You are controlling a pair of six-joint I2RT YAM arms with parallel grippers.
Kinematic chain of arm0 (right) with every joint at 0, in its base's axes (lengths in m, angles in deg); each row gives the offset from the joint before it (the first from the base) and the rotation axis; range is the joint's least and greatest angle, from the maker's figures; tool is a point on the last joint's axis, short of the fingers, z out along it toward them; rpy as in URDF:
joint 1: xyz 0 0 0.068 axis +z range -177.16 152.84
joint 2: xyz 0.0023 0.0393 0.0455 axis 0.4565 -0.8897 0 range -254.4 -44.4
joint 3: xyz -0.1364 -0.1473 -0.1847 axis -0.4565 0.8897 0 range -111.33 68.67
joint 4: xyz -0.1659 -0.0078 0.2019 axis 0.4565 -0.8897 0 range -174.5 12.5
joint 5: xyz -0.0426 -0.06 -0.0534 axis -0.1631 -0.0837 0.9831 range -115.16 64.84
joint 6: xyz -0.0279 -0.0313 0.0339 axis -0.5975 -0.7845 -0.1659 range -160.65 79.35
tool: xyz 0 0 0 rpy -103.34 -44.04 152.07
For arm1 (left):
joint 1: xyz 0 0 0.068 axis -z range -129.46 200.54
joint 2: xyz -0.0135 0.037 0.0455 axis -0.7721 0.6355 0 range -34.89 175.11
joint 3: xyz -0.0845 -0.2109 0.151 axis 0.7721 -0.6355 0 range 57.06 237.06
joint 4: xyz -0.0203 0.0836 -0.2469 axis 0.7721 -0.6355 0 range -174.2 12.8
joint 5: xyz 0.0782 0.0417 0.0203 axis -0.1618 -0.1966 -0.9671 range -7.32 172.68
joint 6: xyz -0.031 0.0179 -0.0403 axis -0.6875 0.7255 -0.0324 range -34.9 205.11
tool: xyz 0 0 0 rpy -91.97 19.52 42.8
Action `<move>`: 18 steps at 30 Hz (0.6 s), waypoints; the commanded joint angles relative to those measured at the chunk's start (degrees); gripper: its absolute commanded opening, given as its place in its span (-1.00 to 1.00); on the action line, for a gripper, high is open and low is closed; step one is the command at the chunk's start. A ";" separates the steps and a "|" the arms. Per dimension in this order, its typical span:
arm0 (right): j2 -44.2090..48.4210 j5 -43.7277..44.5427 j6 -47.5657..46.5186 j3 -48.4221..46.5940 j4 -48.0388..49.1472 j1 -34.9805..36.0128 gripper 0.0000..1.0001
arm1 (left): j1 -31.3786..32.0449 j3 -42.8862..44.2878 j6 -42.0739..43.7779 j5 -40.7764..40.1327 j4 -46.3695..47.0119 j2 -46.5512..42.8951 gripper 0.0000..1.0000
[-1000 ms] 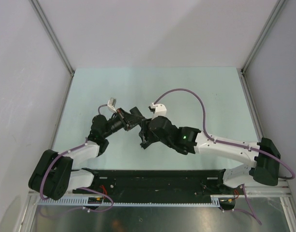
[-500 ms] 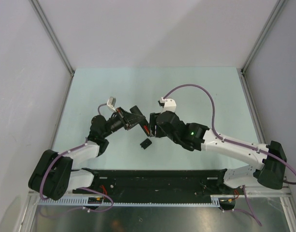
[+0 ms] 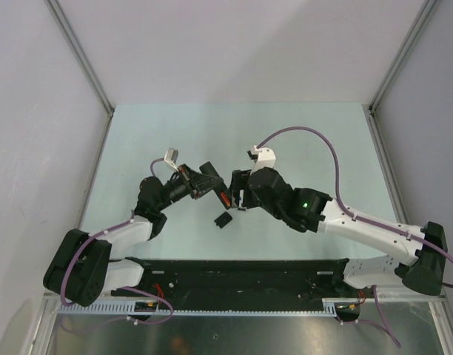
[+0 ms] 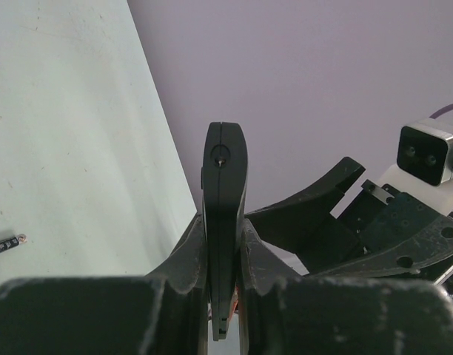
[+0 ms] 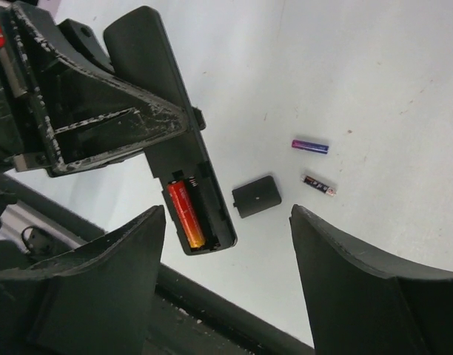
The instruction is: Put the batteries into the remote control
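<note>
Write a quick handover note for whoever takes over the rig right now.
Left gripper: shut on the remote control, held up, compartment open.
Right gripper: open, empty, near the compartment.
Done: cover off, lying on the table; red battery in one slot.
To do: second slot is free; blue-purple battery and dark battery lie on the table beyond the cover; then refit it.

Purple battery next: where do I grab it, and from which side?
Grip the blue-purple battery across its middle, coming straight down from above with the jaws closing on its long sides. It lies flat on the table, so only those rounded sides are free. The dark battery lies close beside it but apart; keep the jaws narrow.
</note>
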 commanded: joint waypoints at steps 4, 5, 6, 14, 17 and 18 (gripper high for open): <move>4.83 -23.35 3.35 1.22 3.66 -9.66 0.47 | 0.41 2.91 -0.96 5.53 2.89 1.17 -0.99; 5.01 -26.72 3.80 2.71 4.62 -11.07 0.48 | 0.41 3.61 -0.96 6.32 2.89 1.52 -1.00; 5.10 -29.27 4.41 3.25 4.89 -12.04 0.48 | 0.41 3.79 -0.87 7.37 2.89 2.22 -1.00; 4.14 -51.08 12.23 12.12 16.37 -19.51 0.52 | 1.47 5.54 -1.05 10.19 3.25 3.90 -1.00; 3.61 -55.66 16.61 15.55 22.80 -20.74 0.52 | 2.17 6.07 -0.87 10.28 3.33 4.42 -1.00; 3.43 -56.19 17.24 15.90 22.91 -20.75 0.52 | 2.26 6.07 -0.70 10.28 3.33 4.51 -0.99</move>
